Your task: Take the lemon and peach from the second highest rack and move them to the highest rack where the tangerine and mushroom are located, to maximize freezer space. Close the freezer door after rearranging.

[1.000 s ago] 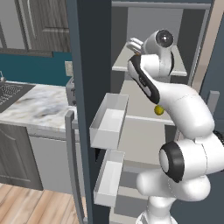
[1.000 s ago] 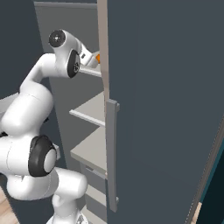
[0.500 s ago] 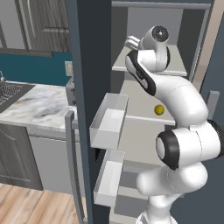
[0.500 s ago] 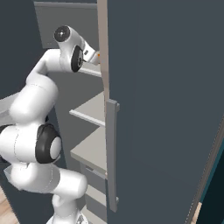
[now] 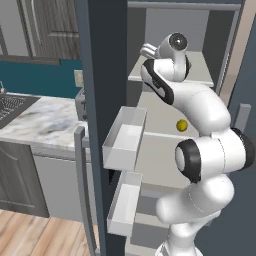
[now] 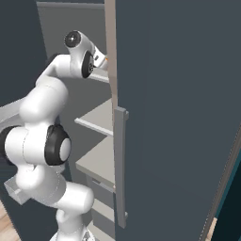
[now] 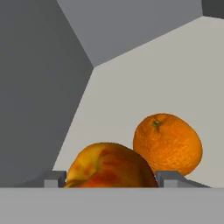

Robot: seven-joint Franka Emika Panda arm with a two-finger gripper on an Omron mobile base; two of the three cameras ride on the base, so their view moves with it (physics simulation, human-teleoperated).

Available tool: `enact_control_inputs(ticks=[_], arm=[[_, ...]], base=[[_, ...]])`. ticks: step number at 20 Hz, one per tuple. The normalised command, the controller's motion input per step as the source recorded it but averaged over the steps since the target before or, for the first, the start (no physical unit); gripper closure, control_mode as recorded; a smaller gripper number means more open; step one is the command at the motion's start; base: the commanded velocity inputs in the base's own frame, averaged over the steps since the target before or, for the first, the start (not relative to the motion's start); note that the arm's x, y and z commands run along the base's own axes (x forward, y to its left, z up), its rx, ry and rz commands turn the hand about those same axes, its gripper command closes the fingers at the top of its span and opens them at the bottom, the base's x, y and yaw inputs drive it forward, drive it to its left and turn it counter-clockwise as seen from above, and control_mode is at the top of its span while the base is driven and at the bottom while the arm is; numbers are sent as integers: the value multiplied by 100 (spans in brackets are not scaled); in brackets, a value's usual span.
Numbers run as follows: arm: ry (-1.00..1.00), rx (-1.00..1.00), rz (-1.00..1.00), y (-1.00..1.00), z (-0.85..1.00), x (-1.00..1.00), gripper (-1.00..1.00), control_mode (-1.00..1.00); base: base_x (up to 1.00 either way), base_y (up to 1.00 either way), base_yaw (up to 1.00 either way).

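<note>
Peach between the fingers over the top rack, lemon one rack down.

Left base view: the arm reaches into the highest rack (image 5: 200,75); the lemon (image 5: 182,125) lies on the second highest rack (image 5: 155,120), toward its right edge. Right base view: the gripper (image 6: 104,59) sits at the top rack's front edge. Hand view: the peach (image 7: 109,166) fills the gap between the fingers (image 7: 168,178), seemingly clamped, with the tangerine (image 7: 167,143) just beyond it.
</note>
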Motion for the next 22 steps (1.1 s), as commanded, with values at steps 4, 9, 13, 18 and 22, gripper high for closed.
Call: enact_control_inputs(ticks=[4, 9, 13, 18, 22], arm=[[0, 0, 0, 0, 0, 38, 100, -100], [0, 0, 0, 0, 0, 38, 100, -100], [1, 0, 1, 0, 0, 34, 100, -100], [0, 0, 1, -1, -16, 21, -100, -100], [0, 0, 0, -6, -46, -3, -100, -100]], base=[[0, 0, 0], [0, 0, 0], [0, 0, 0], [0, 0, 0], [0, 0, 0]])
